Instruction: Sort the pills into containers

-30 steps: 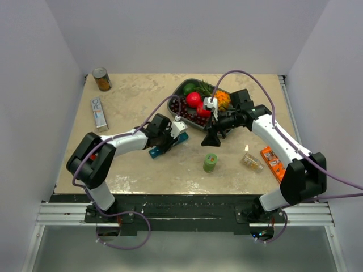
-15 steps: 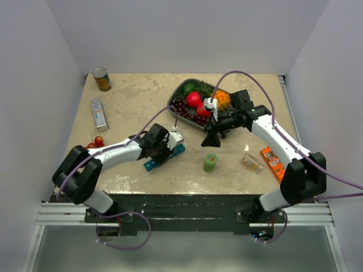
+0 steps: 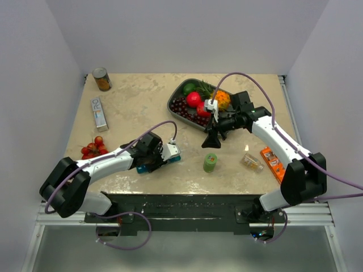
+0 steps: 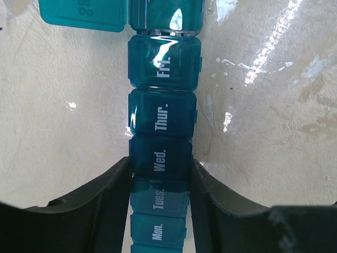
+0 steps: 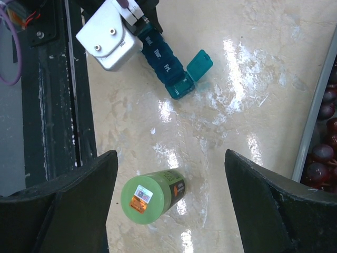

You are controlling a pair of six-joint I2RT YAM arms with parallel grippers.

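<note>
The containers [image 4: 164, 113] are one teal strip of day-labelled boxes lying flat on the table near the front edge [image 3: 175, 158]. Its end lid [image 4: 84, 13] stands open; the others look closed. My left gripper [image 4: 160, 174] is shut on the strip at the Wed. and Tues. boxes, both fingers pressed against its sides. My right gripper [image 5: 171, 158] hovers open above a green bottle [image 5: 152, 196] that stands upright on the table [image 3: 210, 162]. The right wrist view also has the containers [image 5: 163, 58] at the top. No loose pills are in view.
A dark fruit tray [image 3: 172, 106] sits at the back, right behind the right gripper [image 3: 212, 139]. A small clear bottle [image 3: 251, 162] and an orange pack [image 3: 272, 161] lie to the right. On the left are red cherries [image 3: 93, 148], a box [image 3: 99, 112] and a can [image 3: 102, 79].
My left arm has dragged the containers toward the table's near edge and to the left, uncovering the cherries. The right arm and green bottle have not moved.
</note>
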